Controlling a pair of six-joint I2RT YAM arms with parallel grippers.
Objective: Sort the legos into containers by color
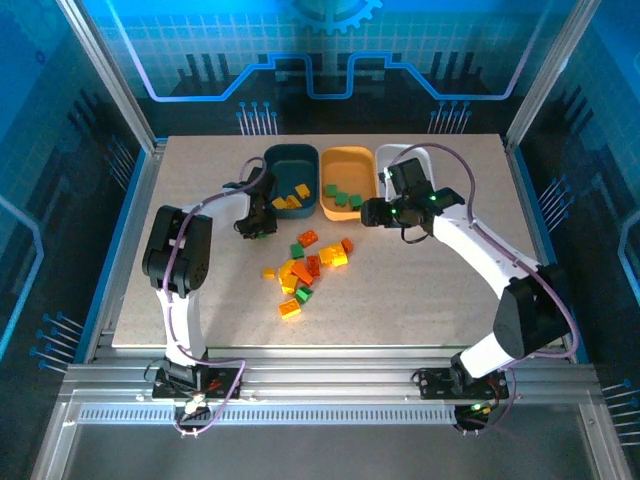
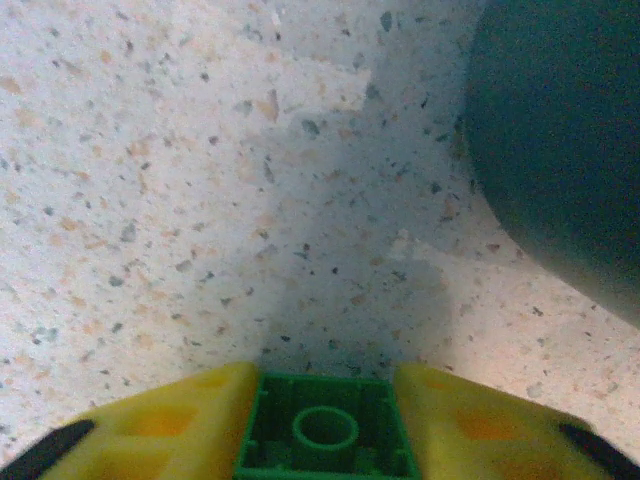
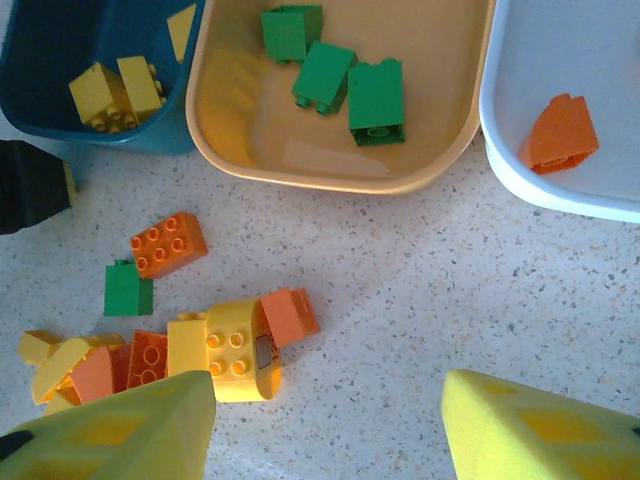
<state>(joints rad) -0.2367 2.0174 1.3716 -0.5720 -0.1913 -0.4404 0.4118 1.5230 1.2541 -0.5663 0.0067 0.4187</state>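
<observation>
Left arm (image 1: 180,250) stretched forward, left gripper (image 2: 325,385) low, fingers (image 2: 180,430) pinching a green brick (image 2: 325,432), right arm (image 1: 472,247) elbowed inward, right gripper (image 3: 330,400) hovering, jaws spread wide, nothing between.

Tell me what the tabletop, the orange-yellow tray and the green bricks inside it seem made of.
Tabletop: speckled stone-look slab or laminate, matte; flecks throughout. Orange-yellow tray: moulded plastic, probably, smooth with soft sheen and rounded rim. Green bricks: hard plastic, moulded studs, slight gloss.

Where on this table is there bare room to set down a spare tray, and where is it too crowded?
Free: the table's near-right stretch, between the loose brick pile and the right arm; also the far-left corner beside the teal tray. Crowded: the centre, from the pile up to the three trays.
</observation>
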